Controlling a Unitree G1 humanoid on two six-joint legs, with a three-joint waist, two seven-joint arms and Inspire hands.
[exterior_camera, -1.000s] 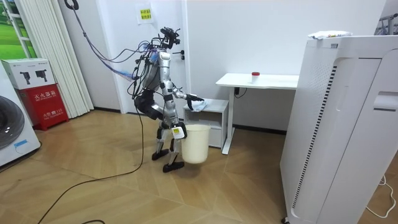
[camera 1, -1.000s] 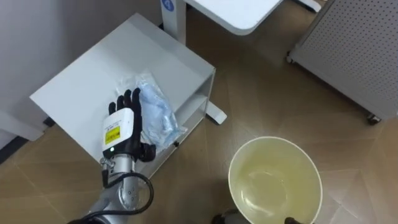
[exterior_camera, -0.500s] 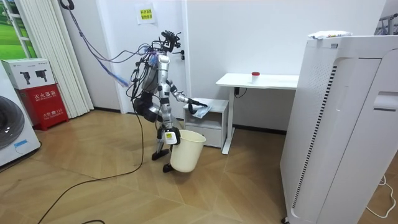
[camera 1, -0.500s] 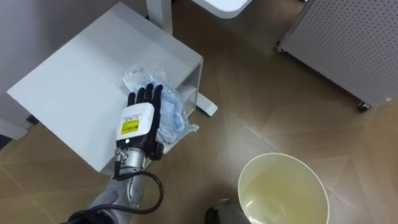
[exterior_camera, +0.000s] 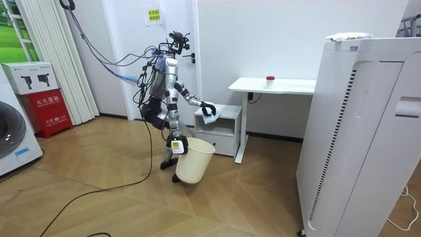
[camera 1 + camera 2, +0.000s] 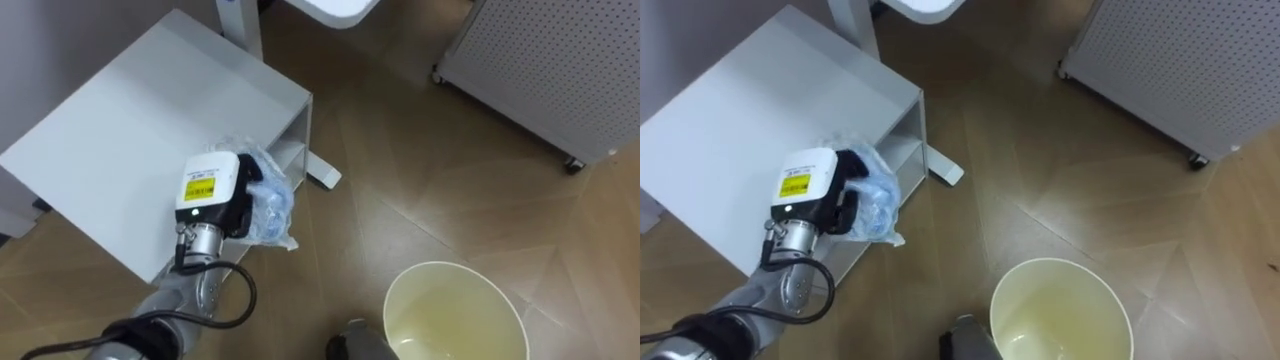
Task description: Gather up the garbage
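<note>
1. Perforated white panel [image 6: 540, 70] on castors – upper right of the eye views, well apart from everything else.
2. White desk [image 5: 289, 85] against the wall; its corner pokes in at the top of the eye views.
3. Low white cabinet [image 6: 120, 130] stands beside the desk with its open shelf side facing the floor area. In the room view we see the robot standing upright just in front of it, left arm stretched toward its top.
4. Cream bin [image 6: 455, 305] is near the robot's feet, mouth open; in the room view it sits tilted.
5. Right hand [image 5: 175, 145] is at the bin's near rim. It grips the rim.
6. Left hand [image 6: 210, 188] is at the cabinet's front edge, back of the hand up, fingers curled round the garbage.
7. Crumpled clear plastic bag [image 6: 272, 205] – the garbage – is bunched in the left hand, its loose end hanging past the cabinet's edge. We cannot tell whether it touches the top.
</note>
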